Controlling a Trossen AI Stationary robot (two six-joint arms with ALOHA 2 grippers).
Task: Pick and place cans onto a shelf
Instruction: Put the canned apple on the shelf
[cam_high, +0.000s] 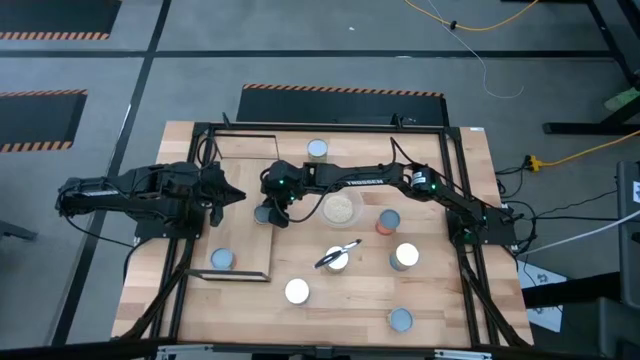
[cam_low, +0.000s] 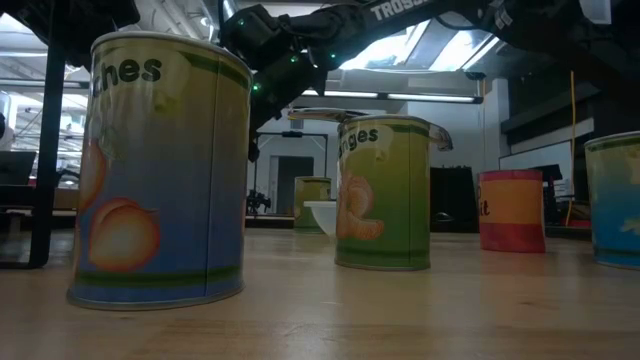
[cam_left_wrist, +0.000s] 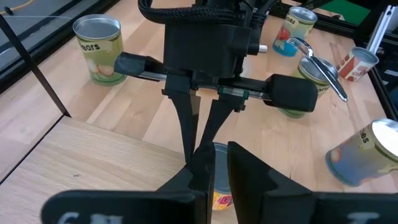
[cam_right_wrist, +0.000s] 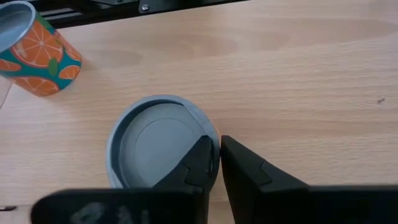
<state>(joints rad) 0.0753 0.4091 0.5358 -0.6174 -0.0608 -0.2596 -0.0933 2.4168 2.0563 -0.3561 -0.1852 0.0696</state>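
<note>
The shelf (cam_high: 212, 200) is a light-wood board in a black wire frame at the table's left. My right gripper (cam_high: 270, 205) reaches across from the right and is shut on a can with a blue-grey top (cam_right_wrist: 149, 140) at the shelf's right edge; its yellow and red side shows in the left wrist view (cam_left_wrist: 222, 200). An orange-patterned can (cam_right_wrist: 34, 53) stands on the shelf's near part (cam_high: 222, 259). My left gripper (cam_high: 236, 196) hangs level just left of the held can, shut and empty. Several other cans stand on the table to the right. My right gripper holds the can by the rim of its top (cam_right_wrist: 212, 144), one finger (cam_right_wrist: 196, 163) inside the rim and one (cam_right_wrist: 249, 171) outside. The fingers come at a slant from above, about halfway between straight down and level. The can is upright over the shelf board; whether its base rests on it, I cannot tell.
A clear bowl of pale grains (cam_high: 341, 208) stands right of the held can. A can with a utensil on top (cam_high: 335, 258) is nearer. Other cans stand at the far middle (cam_high: 317, 148), at the right (cam_high: 388, 222) (cam_high: 405, 255) and near the front (cam_high: 297, 291).
</note>
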